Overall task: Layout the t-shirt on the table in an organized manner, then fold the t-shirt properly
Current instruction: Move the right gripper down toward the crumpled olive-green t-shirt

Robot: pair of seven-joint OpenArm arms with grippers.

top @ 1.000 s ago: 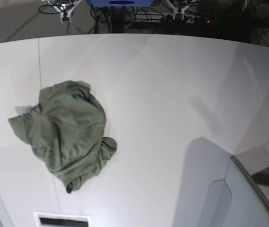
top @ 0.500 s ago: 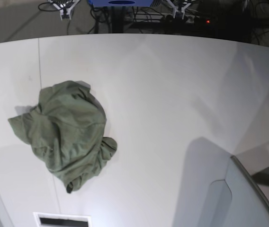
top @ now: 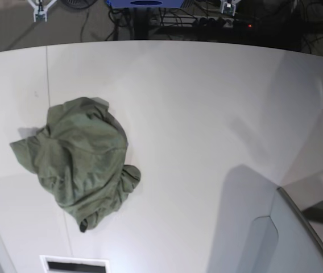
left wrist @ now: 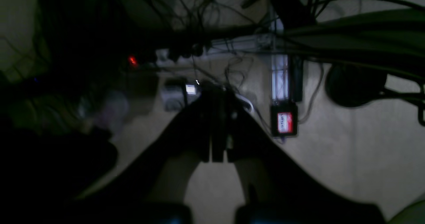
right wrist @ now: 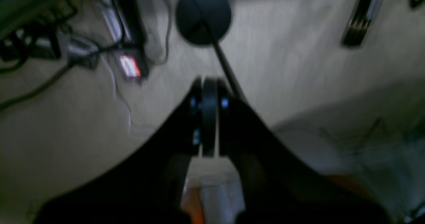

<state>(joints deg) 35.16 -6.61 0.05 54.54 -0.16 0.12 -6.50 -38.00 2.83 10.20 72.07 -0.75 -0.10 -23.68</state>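
Note:
The olive-green t-shirt (top: 79, 159) lies crumpled in a heap on the left half of the white table (top: 207, 114), with no gripper near it. My left gripper (left wrist: 217, 87) is shut with nothing in it, out beyond the table over a floor with cables. In the right wrist view my right gripper (right wrist: 209, 81) is also shut and empty, above bare floor. In the base view only small white arm tips show at the top edge, one at the left (top: 38, 11) and one at the right (top: 227, 7).
A grey translucent panel (top: 298, 239) rises at the lower right corner. A white slotted plate (top: 73, 264) sits at the bottom edge. Beyond the table's far curved edge are cables, a blue object (top: 144, 3) and a red light (top: 249, 25).
The white tips at the top edge have spread apart: the left one slid further left, the right one slightly right and up. The t-shirt has not moved.

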